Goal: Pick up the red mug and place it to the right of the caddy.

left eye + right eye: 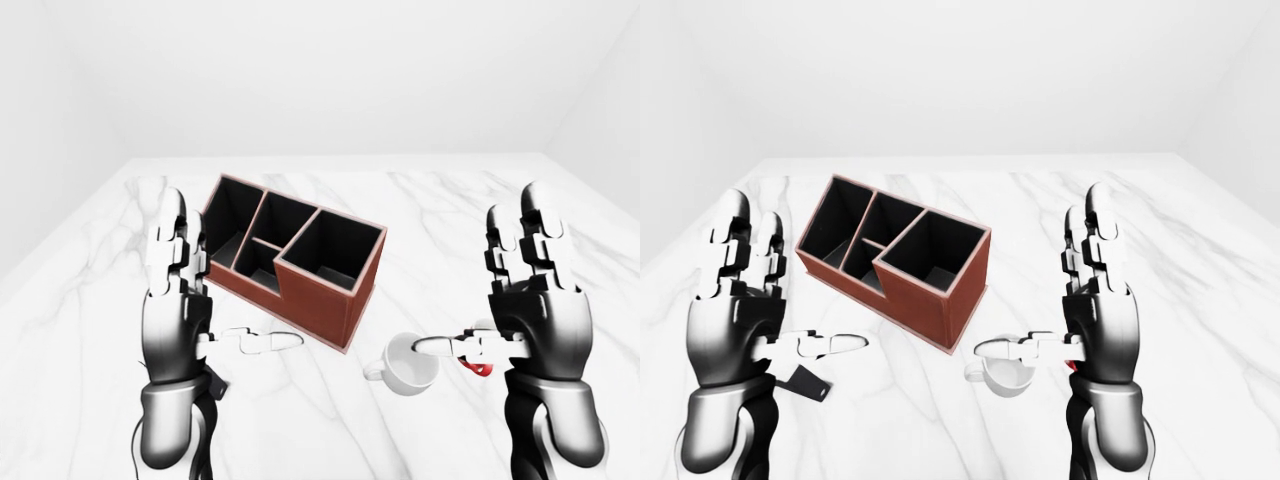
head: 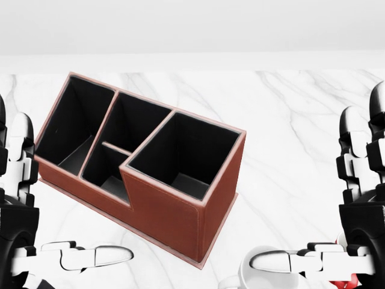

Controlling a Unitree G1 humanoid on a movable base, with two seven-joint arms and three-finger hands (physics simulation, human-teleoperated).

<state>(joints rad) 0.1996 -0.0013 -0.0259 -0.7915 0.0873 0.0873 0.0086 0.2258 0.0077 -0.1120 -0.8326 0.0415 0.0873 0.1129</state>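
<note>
— Left-eye view, left to right?
— Left hand (image 1: 180, 290) raised, fingers spread, gripping nothing. Brown caddy (image 1: 295, 262) on marble table (image 1: 80, 300). White mug (image 1: 408, 364) just right of caddy.
— Red mug?
— Red mug (image 1: 482, 368) mostly hidden behind right hand (image 1: 530, 300); lettering unreadable. Right hand splayed, empty.

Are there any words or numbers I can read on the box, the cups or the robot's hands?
None can be read.
Red mug: only a sliver shows behind the right hand; any print on it is hidden.
White mug: plain, no writing.
Caddy: plain brown outside, black inside, no label.
Left hand and right hand: no marks or numbers visible.
</note>
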